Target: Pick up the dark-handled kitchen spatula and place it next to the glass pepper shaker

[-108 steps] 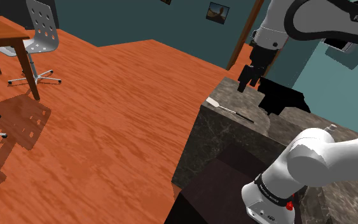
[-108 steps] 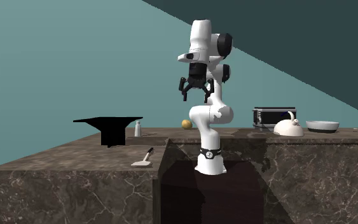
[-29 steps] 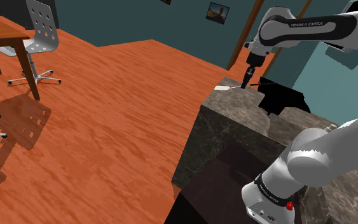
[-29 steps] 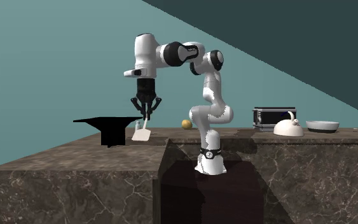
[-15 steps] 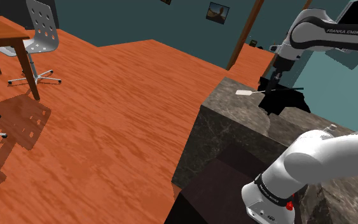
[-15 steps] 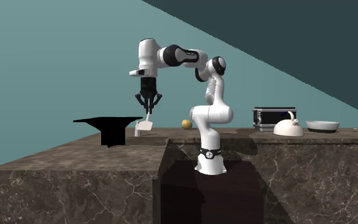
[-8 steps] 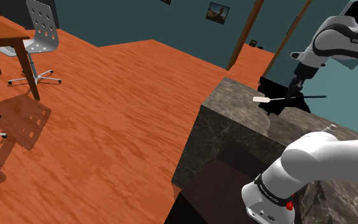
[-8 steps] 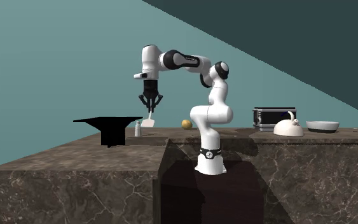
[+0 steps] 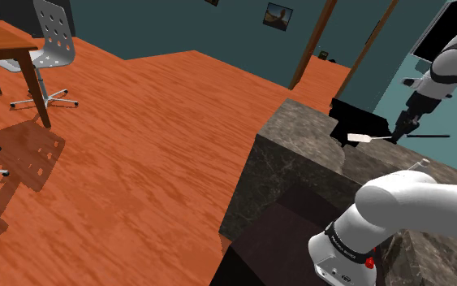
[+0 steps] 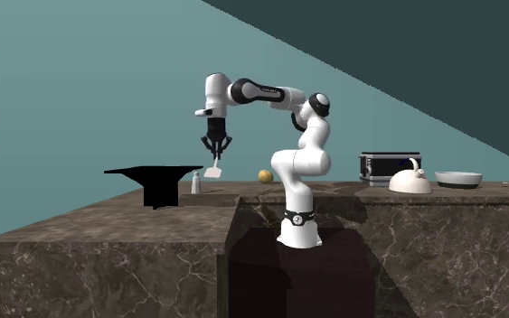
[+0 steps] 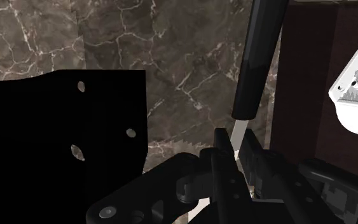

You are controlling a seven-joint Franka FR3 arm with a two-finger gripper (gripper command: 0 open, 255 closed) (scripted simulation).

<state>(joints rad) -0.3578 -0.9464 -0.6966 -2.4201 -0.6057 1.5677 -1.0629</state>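
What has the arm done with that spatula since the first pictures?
The gripper took hold of the spatula, which lay near the edge of the counter, lifted it and carried it across to hang near the pepper shaker. The shaker and the kettle stayed put.

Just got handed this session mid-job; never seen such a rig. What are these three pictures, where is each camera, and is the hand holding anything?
It is one white robot arm beside a dark marbled counter; the black two-finger gripper is its hand. The shoulder view looks down from beside the arm's base, the second exterior view faces the counter from across the room, and the wrist view looks along the fingers. The gripper is shut on the spatula: its pale blade hangs above the counter. The pepper shaker stands on the counter, to the second exterior view's left of the blade, beside a black shape. Farther to that view's right are a yellowish round thing, a white kettle and a bowl.
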